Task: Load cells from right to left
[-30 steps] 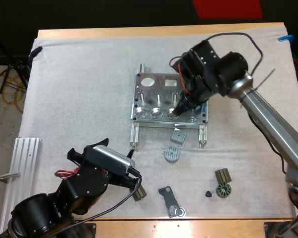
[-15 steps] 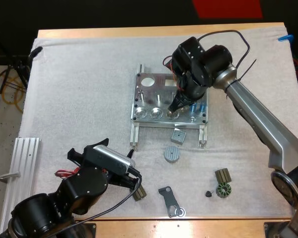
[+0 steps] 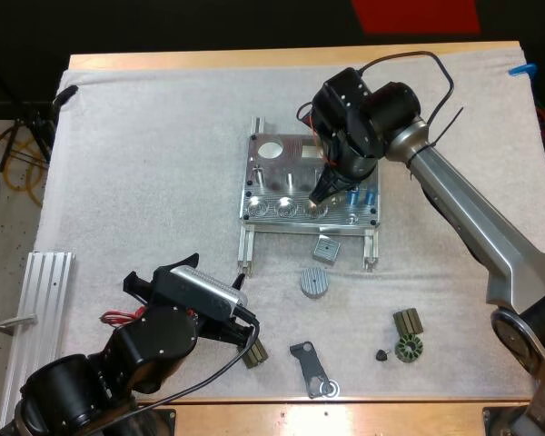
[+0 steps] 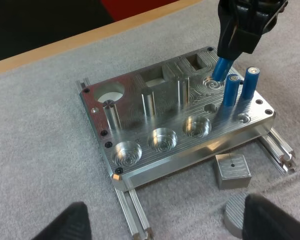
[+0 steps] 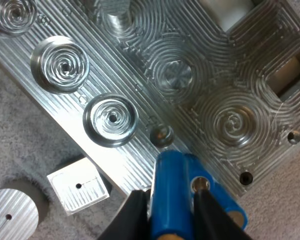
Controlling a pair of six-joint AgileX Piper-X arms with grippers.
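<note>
R gripper [image 5: 171,220] clamped on blue cell [image 5: 171,192] over metal fixture [image 5: 200,100], cell's gripped end hidden betw fingers, two loaded cells [image 4: 230,90] upright at fixture's right end, L gripper [image 4: 165,227] wide open, holding nothing, fingertips cut off, blurred.

The right arm [image 3: 454,204] reached over the metal fixture [image 3: 271,177], jaws clamped on a blue cylinder [image 5: 172,192] above its right side. The left arm [image 3: 154,350] sat well short of the fixture, jaws apart.

A metal block [image 3: 326,248], a ribbed disc [image 3: 314,282] and perhaps a dark bracket [image 3: 309,363] lie on the mat [image 3: 145,182].
</note>
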